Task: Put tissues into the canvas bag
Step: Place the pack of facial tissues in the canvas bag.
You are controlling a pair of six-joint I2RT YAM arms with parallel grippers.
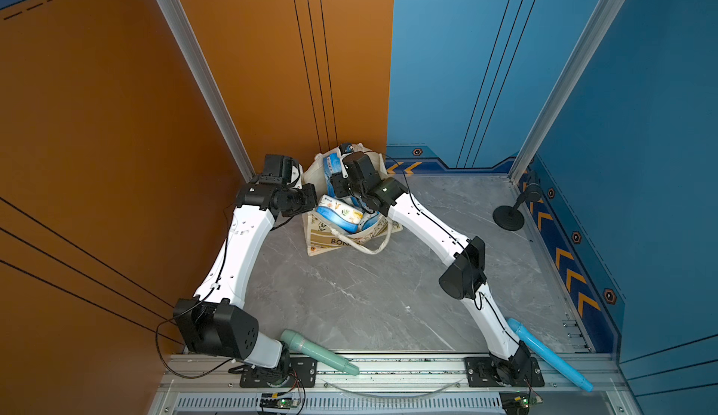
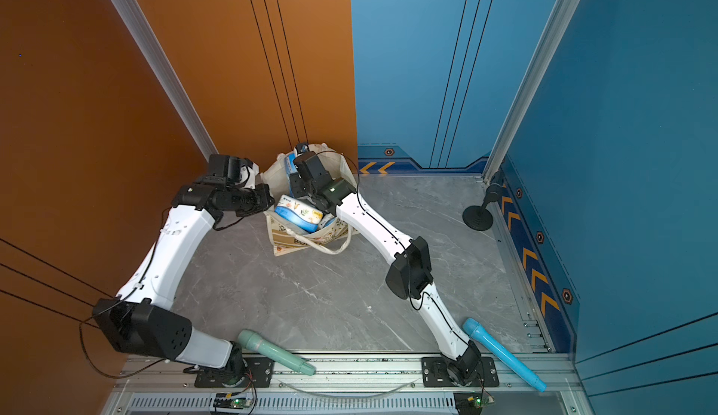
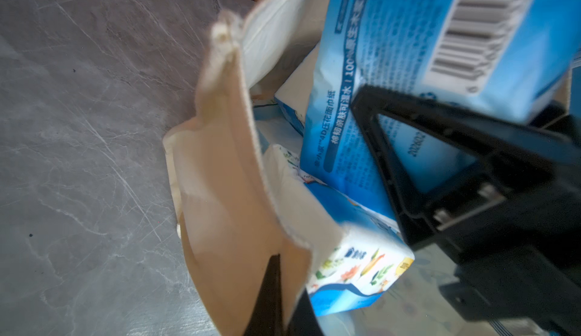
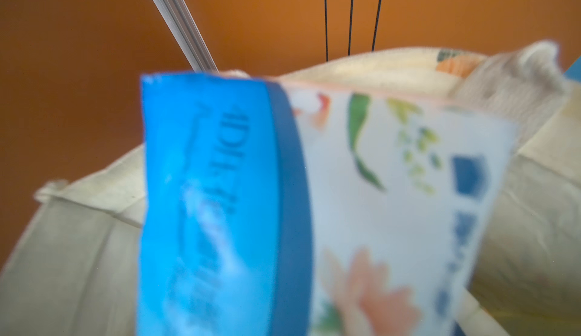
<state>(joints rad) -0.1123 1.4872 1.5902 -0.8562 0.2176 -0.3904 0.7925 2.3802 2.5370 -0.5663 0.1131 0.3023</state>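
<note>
Two grips: left fingers [image 3: 267, 287] pinch the "BON"-lettered canvas bag [image 1: 322, 234] rim, right fingers [image 3: 386, 161] clasp a "4D" tissue pack [image 4: 220, 193].

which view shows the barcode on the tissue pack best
Left wrist view: the barcode on the tissue pack is large, bars distinct. In both top views the tissues sit small in the canvas bag, no barcode visible. Right wrist view shows only a blurred floral pack face.
</note>
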